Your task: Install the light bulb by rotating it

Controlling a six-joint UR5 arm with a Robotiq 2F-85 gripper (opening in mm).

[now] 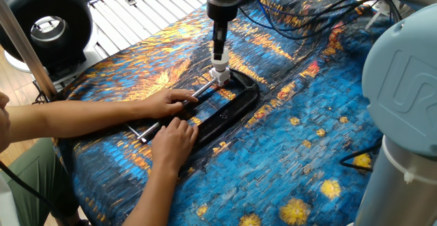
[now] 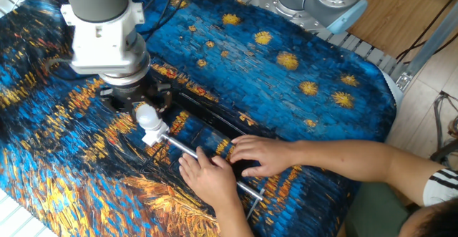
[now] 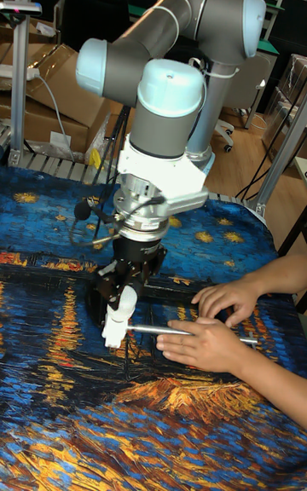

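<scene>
Near the middle of the cloth-covered surface (image 1: pixel 307 158), the light bulb (image 1: pixel 220 71) stands upright in a white socket base (image 2: pixel 154 134) held at one end of a black C-clamp (image 1: pixel 229 106). Directly above it the claw (image 1: pixel 219 54) points straight down with its fingers closed around the bulb's rounded top (in the tall fixed view the bulb (image 3: pixel 122 310) shows pale between dark fingers).

My judgement: the twisting is under way. To do it well, the wrist should turn squarely about the bulb's upright axis, with a light downward push, so the thread does not cross.

Just beside the socket, a person's two hands (image 2: pixel 232 165) press on the clamp and its steel screw rod (image 2: pixel 189 151). Room is tight on that side; elsewhere the cloth lies open, its edges well away.
</scene>
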